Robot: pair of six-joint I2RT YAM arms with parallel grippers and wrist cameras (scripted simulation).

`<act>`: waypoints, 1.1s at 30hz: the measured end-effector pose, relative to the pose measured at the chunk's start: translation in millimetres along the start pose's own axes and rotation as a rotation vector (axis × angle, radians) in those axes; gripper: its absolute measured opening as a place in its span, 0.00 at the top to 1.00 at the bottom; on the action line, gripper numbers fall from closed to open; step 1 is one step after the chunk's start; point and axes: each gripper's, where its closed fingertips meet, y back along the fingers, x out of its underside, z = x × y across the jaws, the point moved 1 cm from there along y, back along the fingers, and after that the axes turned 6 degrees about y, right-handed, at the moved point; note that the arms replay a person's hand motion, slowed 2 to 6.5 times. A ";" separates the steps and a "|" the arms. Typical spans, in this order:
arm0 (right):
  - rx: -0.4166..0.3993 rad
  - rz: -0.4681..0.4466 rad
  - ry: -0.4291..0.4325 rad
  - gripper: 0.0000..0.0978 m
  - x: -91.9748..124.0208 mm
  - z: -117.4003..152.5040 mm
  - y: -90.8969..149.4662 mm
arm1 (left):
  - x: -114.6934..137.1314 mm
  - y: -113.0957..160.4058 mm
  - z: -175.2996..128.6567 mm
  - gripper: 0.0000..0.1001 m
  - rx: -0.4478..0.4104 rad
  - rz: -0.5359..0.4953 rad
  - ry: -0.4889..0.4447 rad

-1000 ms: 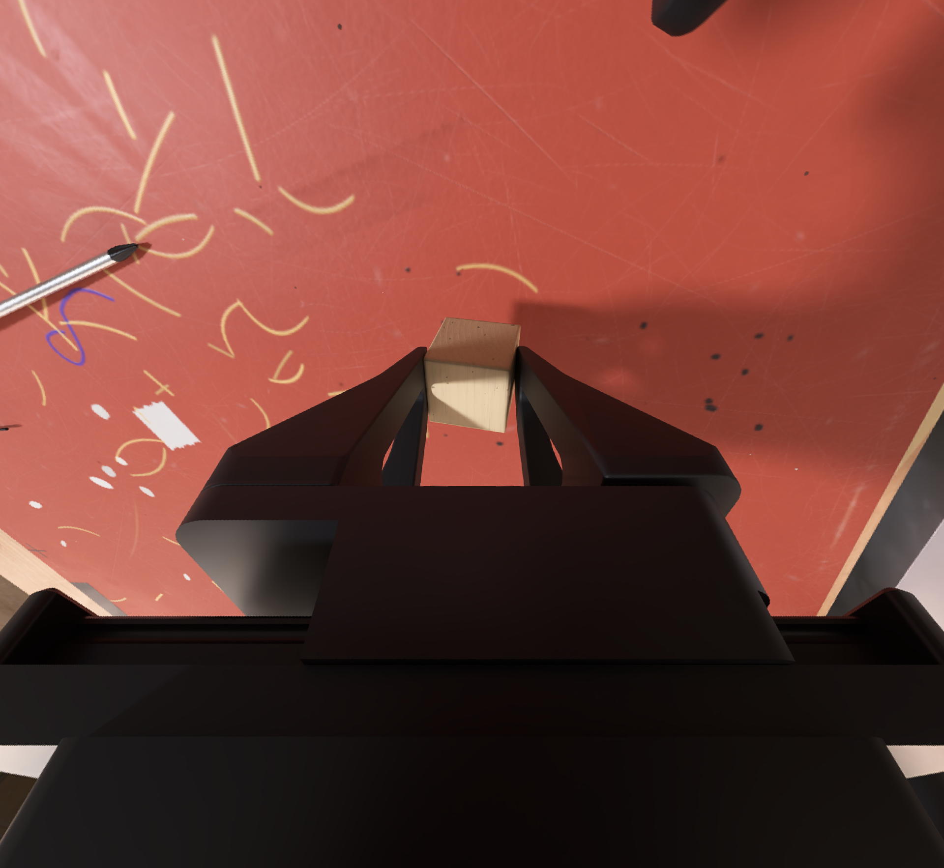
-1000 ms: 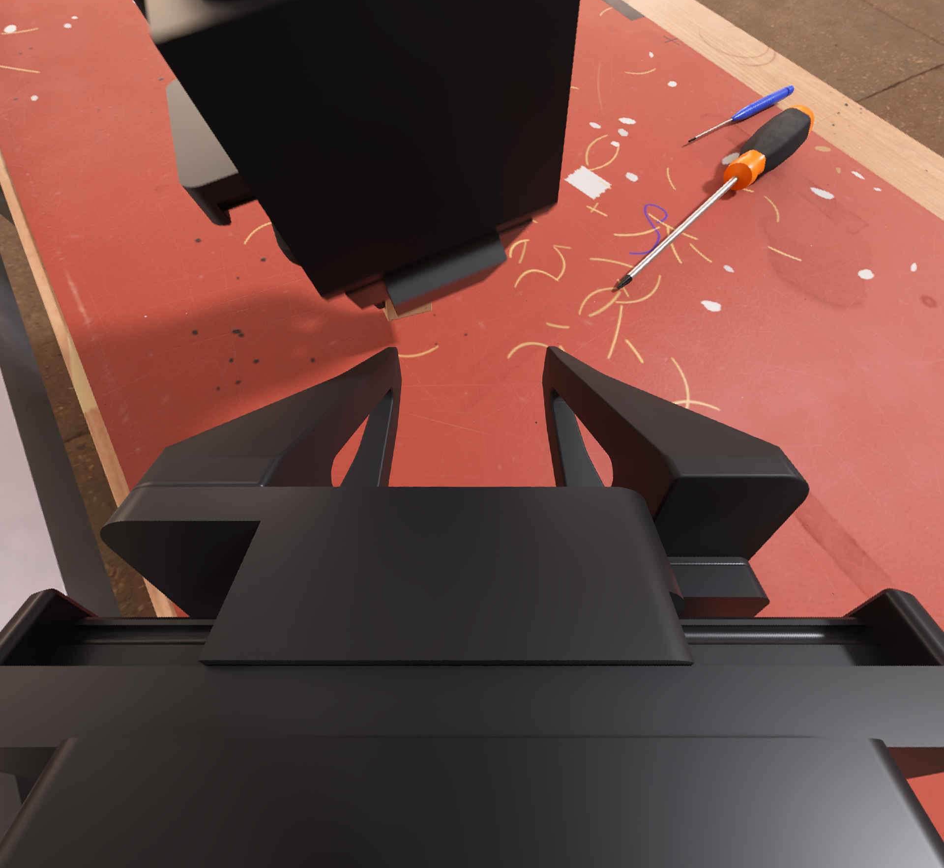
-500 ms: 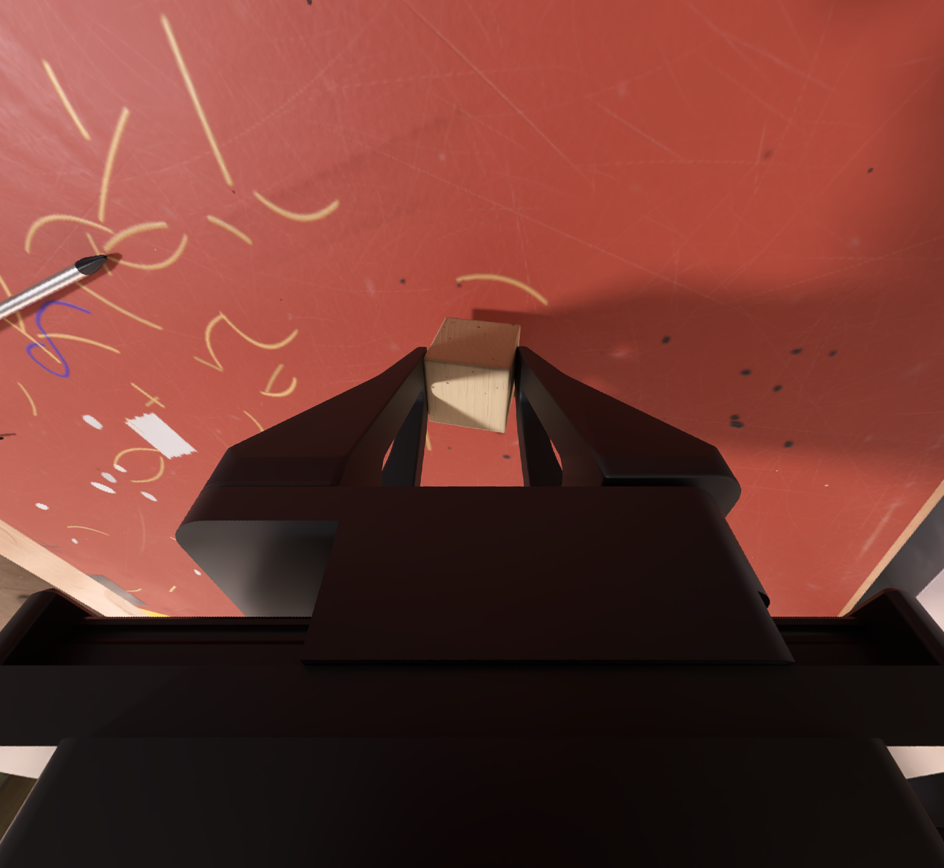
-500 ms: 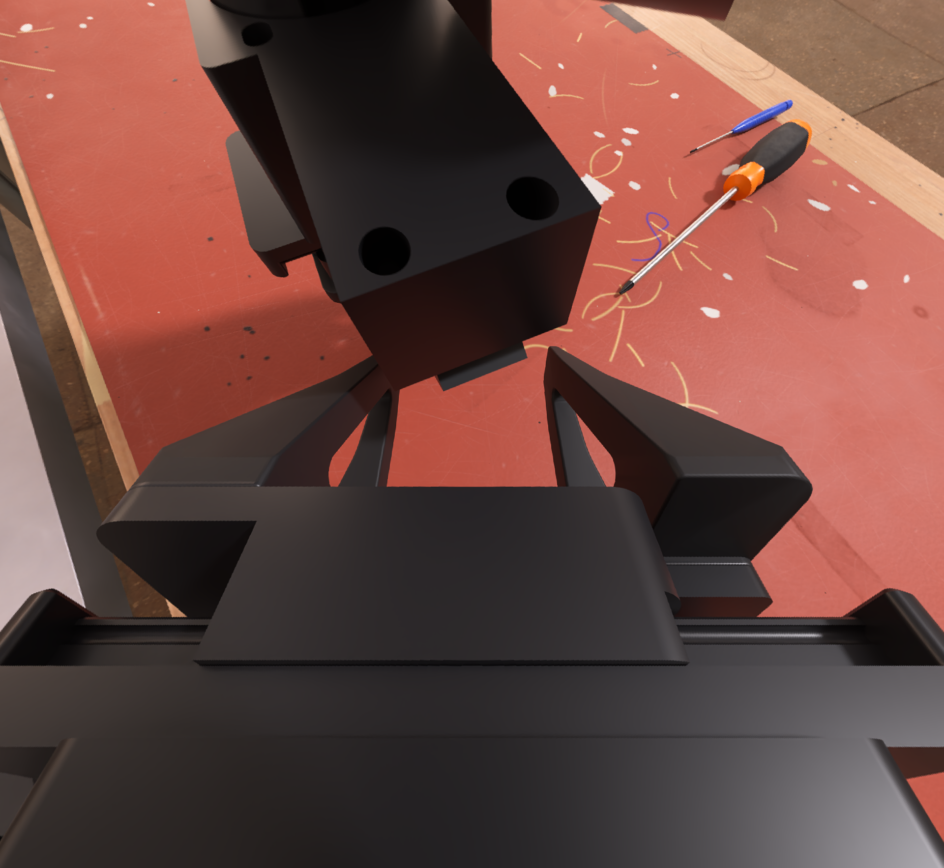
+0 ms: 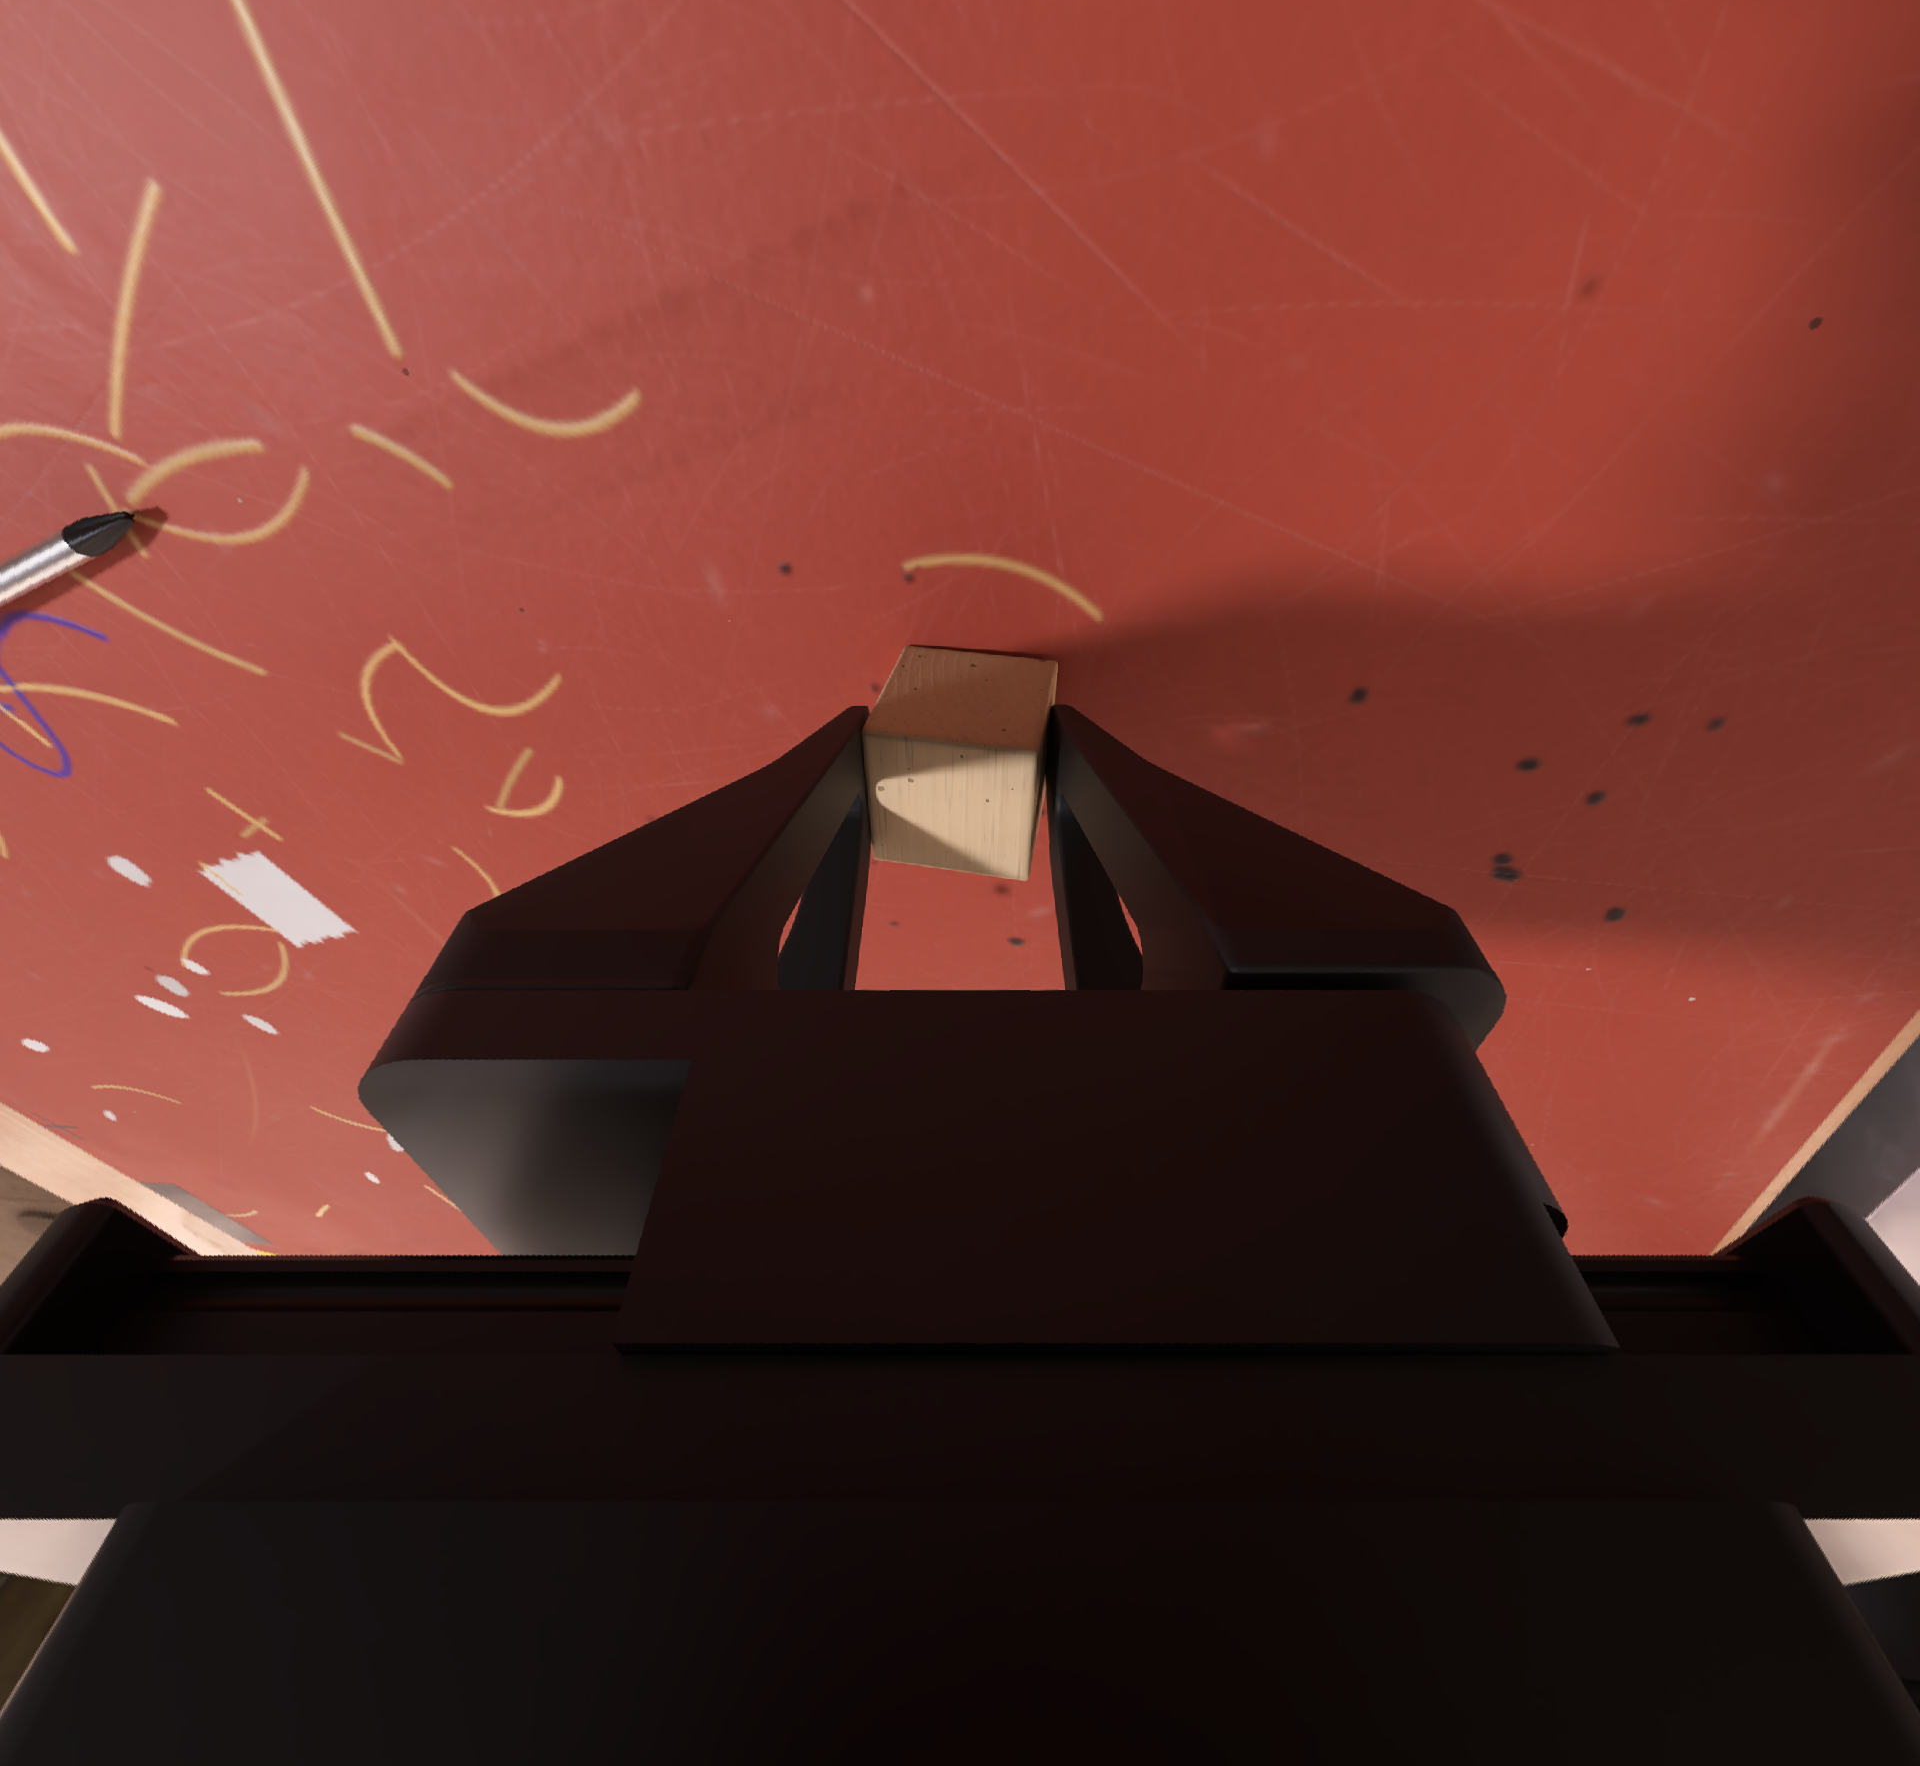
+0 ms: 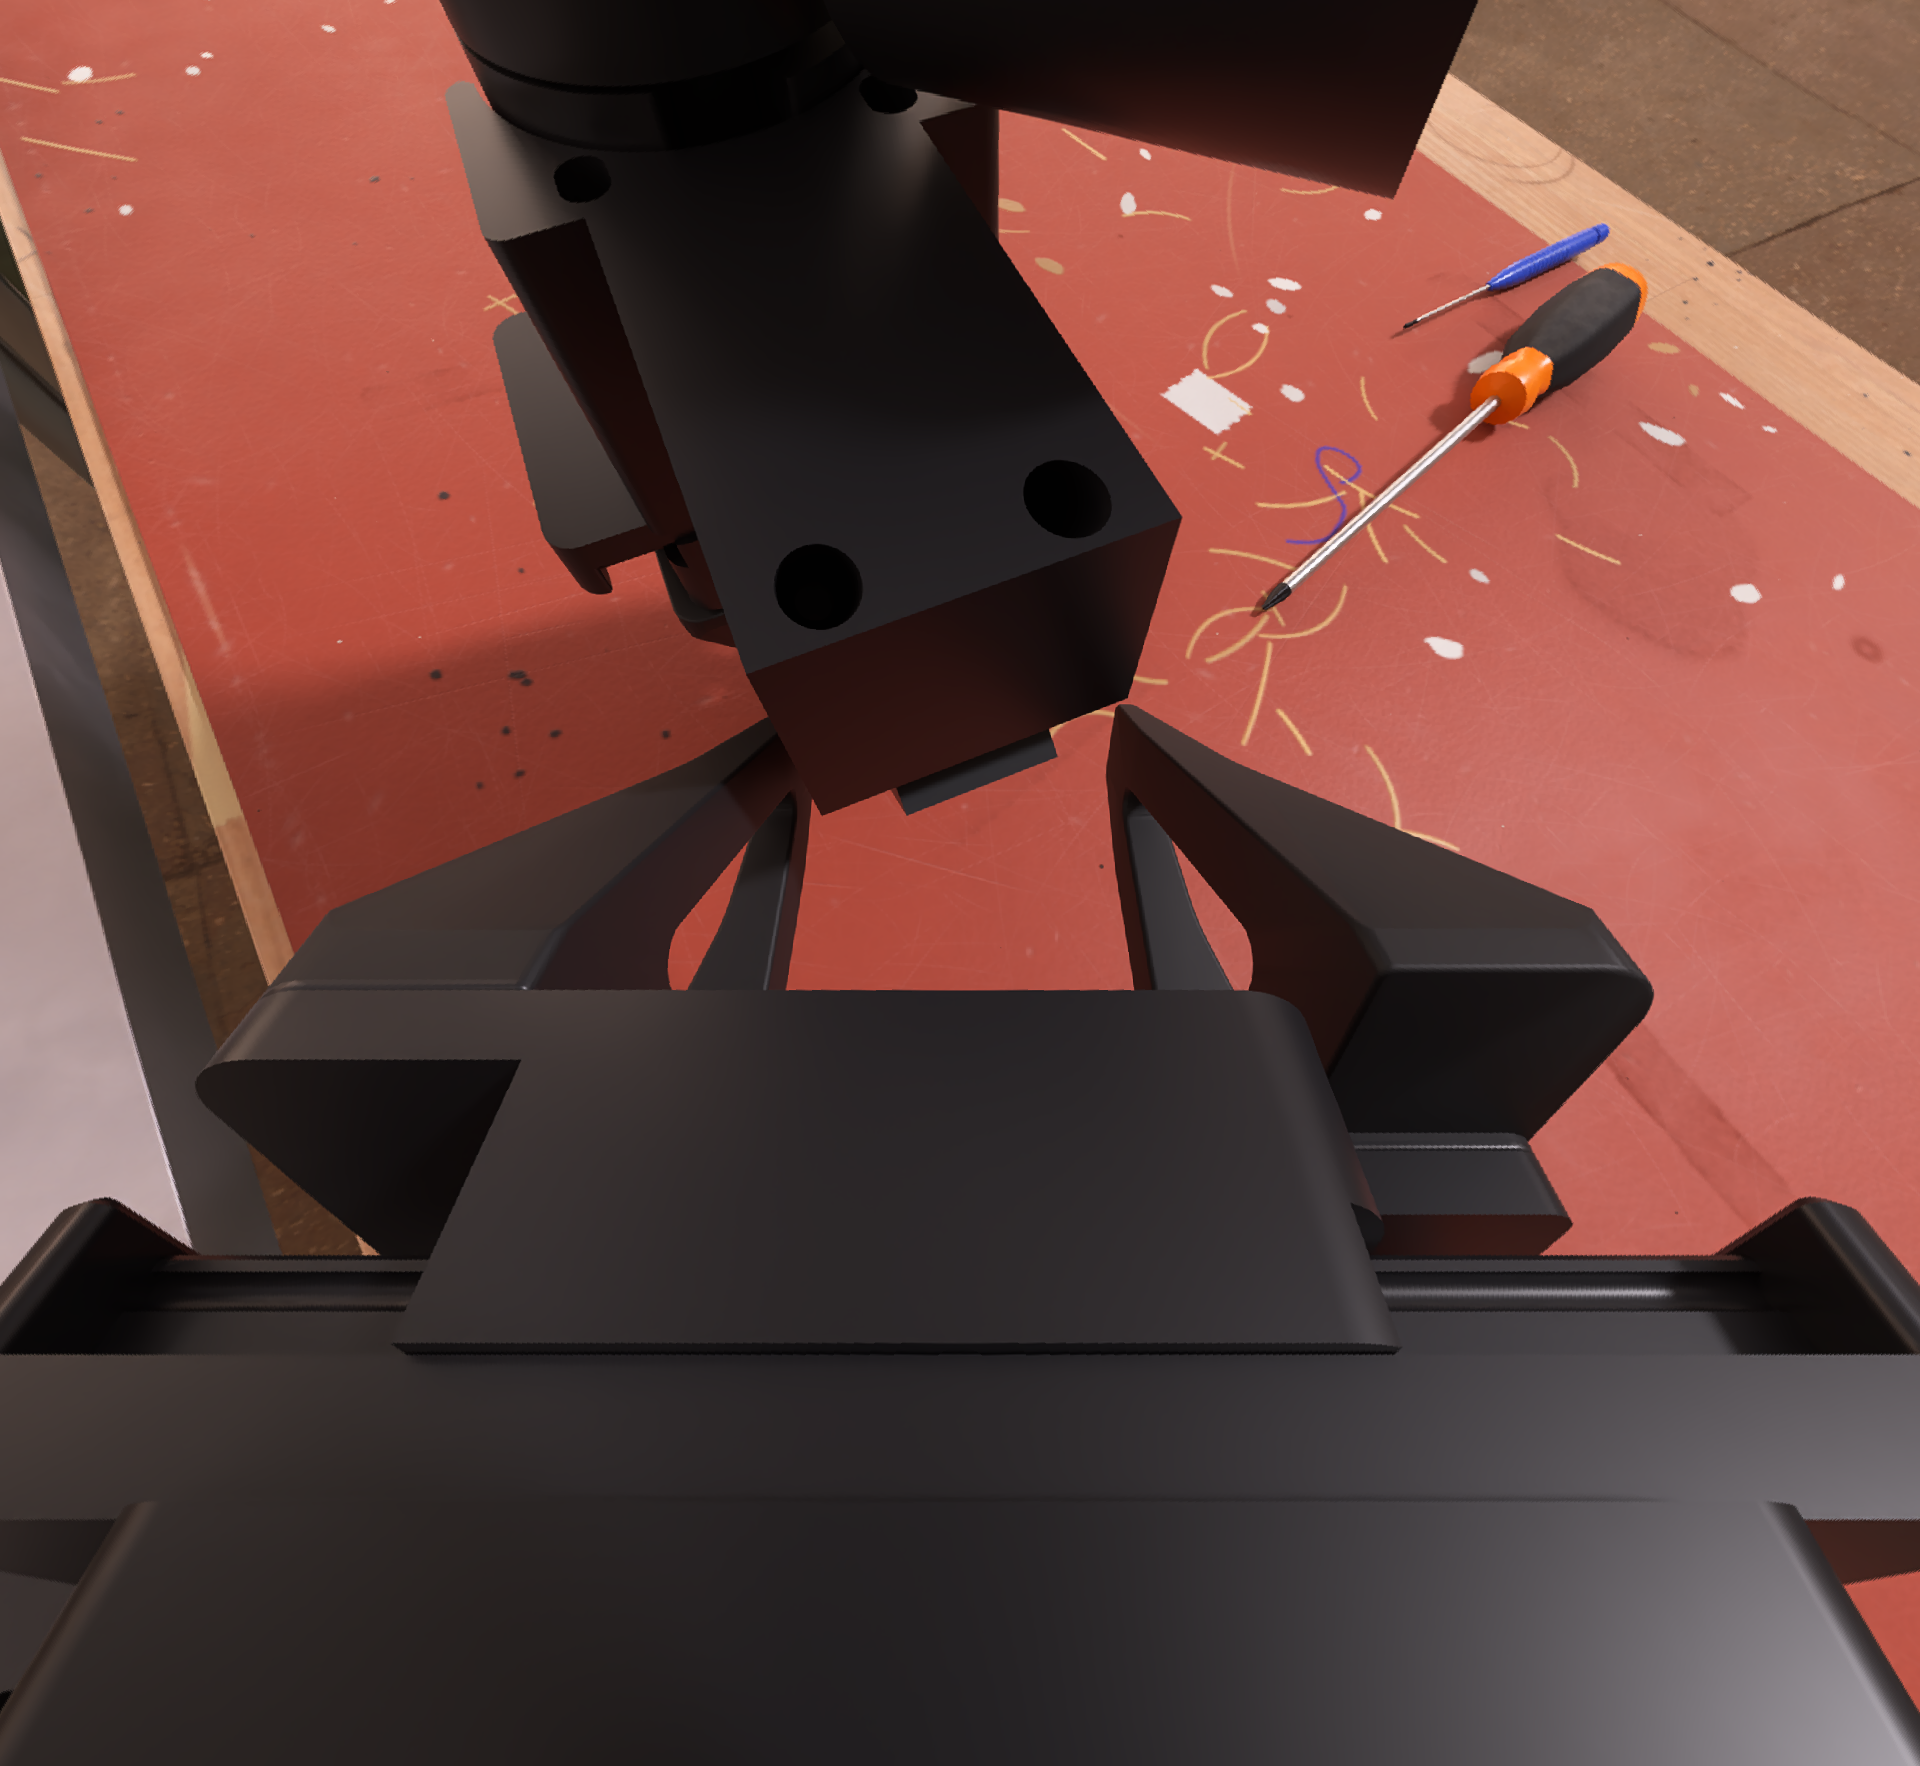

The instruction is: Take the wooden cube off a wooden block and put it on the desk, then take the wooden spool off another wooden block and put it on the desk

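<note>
My left gripper (image 5: 956,729) is shut on the pale wooden cube (image 5: 954,781), which is down at the red desk (image 5: 1143,262); its far edge looks to meet the surface. My right gripper (image 6: 951,729) is open and empty above the desk. The left arm's black body (image 6: 862,428) fills the right wrist view ahead of my right fingers and hides the cube there. No other wooden block or spool shows in either view.
An orange-and-black screwdriver (image 6: 1475,428) lies to the right, its tip also in the left wrist view (image 5: 94,534). A small blue screwdriver (image 6: 1517,272) lies beyond it. The desk's wooden edges run at left (image 6: 156,573) and far right (image 6: 1714,334).
The left gripper has come lower and closer to the desk with the cube still held. In the right wrist view the left arm has come nearer and now covers more of the view.
</note>
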 end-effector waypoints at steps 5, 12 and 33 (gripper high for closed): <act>0.000 -0.002 0.000 0.51 -0.4 -0.3 0.3 | 1.1 0.6 1.0 0.71 -0.007 -0.009 0.004; 0.000 -0.002 0.000 0.50 -0.4 -0.3 0.3 | 3.4 10.4 4.3 0.66 -0.035 -0.048 0.010; 0.005 -0.046 -0.018 0.51 -6.9 -4.2 9.2 | 97.3 136.5 57.7 0.62 -0.233 -0.382 0.243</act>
